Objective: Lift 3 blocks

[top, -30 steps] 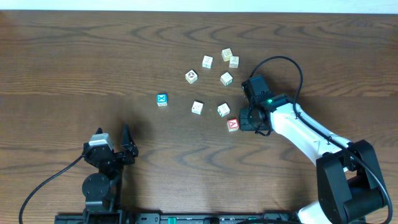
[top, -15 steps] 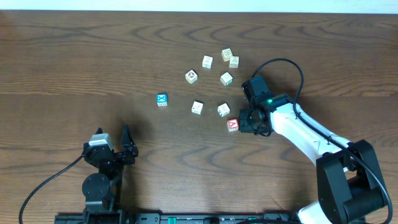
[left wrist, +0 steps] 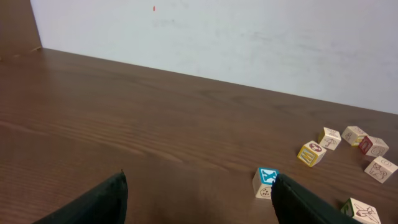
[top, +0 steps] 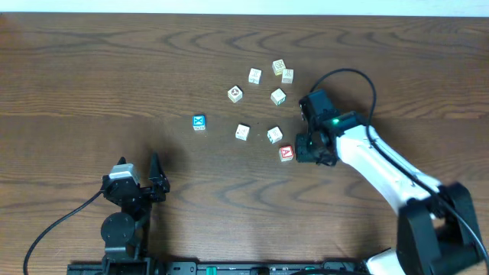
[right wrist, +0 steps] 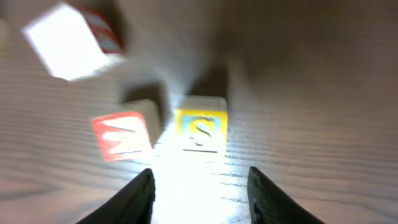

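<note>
Red A block point(top: 286, 153): overhead, flat on the table point(top: 92, 69), at the low right edge of the scatter. Right tool point(top: 303, 150) sits just beside it on its right. From here I cannot tell contact, nor how wide the tool stands. Left tool point(top: 139, 168) is well apart from every block, near the table's front left, fingers spread, holding nothing. Count: nine blocks showing, all on the table: one red, one blue X block point(top: 199, 122), seven pale. Two tools.

Left wrist: left tool point(left wrist: 199, 177) spread wide, only bare table between its fingers point(left wrist: 102, 199). Seven blocks in sight, off to the right. The blue X block point(left wrist: 267, 182) is nearest, and one is cut by the frame edge.

Right wrist, blurred: right tool point(right wrist: 200, 171) with fingers point(right wrist: 140, 196) apart, gripping nothing. Three blocks lie beyond the tips. Yellow S block point(right wrist: 200, 127) dead ahead. Red A block point(right wrist: 121, 135) just left of it, letter smeared. White block point(right wrist: 65, 43) farther off, upper left. None is in the tool.
</note>
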Controlling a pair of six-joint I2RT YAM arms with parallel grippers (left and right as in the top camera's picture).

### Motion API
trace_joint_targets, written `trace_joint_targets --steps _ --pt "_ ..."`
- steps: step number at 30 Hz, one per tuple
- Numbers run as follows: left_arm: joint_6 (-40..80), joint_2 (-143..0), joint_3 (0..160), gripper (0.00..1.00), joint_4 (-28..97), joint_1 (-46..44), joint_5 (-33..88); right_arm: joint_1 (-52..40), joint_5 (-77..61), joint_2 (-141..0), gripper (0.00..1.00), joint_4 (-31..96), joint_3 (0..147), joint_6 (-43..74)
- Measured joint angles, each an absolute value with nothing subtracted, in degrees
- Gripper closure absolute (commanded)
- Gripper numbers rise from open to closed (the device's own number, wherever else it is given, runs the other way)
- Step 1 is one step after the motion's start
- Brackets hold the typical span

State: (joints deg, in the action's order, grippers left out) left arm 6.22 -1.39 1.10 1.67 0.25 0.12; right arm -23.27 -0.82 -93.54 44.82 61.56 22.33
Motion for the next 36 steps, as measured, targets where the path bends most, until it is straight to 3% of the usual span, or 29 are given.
trace_joint_targets --steps 3,6,13,21,23,32,36 --pt "6.22 -1.39 1.1 0.26 1.67 0.25 0.1 -23.27 -0.6 -89.41 0.46 44.66 63.05 21.65" --pt "6.22 -1.39 1.1 0.25 1.67 0.25 0.1 -23.27 -0.43 -87.07 0.3 43.27 63.4 21.54" --pt "6.22 -1.39 1.1 0.26 1.67 0.25 0.1 -23.49 -3.79 -88.49 0.15 34.92 63.42 15.79" --pt "6.22 -1.39 1.1 0.26 1.67 0.25 0.1 -25.39 -6.94 -92.33 0.21 31.44 63.44 5.52" --pt "6.22 -1.39 1.1 0.26 1.67 0.25 0.12 -25.43 -7.18 -95.13 0.26 30.37 63.44 3.49" --pt "6.22 -1.39 1.1 0.25 1.67 0.25 0.12 -25.56 -8.38 -103.46 0.32 26.87 63.44 0.3" --pt "6.22 -1.39 1.1 0.26 1.67 0.25 0.1 -26.55 -8.69 -105.45 0.39 26.7 63.44 -1.17"
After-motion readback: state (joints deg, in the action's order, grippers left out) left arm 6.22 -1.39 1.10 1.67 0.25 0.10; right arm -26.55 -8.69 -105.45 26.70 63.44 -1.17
